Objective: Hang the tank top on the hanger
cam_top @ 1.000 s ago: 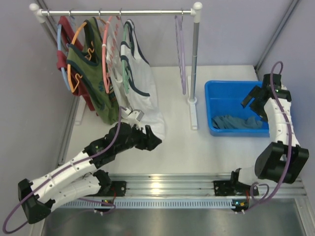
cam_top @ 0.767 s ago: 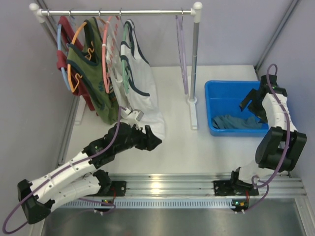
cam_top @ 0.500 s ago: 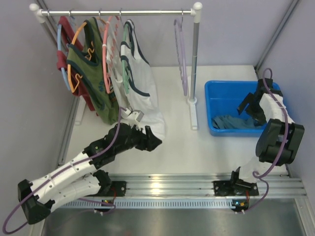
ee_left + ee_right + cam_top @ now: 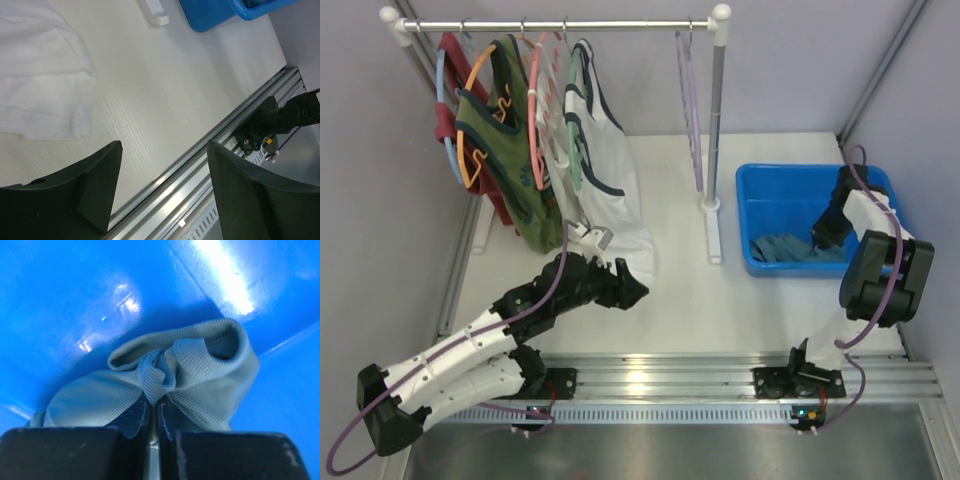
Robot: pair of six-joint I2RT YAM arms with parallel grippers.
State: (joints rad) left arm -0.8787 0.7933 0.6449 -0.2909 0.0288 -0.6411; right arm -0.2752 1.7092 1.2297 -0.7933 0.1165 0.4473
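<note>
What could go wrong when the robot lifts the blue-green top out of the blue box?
The right fingers pinch only a small fold of the tank top, so it might slip out when lifted. The top lies bunched up in the blue bin, so it may come up tangled. The hanger hangs loose on the rail, so it could swing when pushed.

left arm [image 4: 470, 345]: stretched low, forward;
left gripper [image 4: 165, 150]: jaws wide apart;
right arm [image 4: 880, 270]: folded, wrist pitched down;
right gripper [image 4: 155, 412]: pinching the tank top [image 4: 200, 375]
</note>
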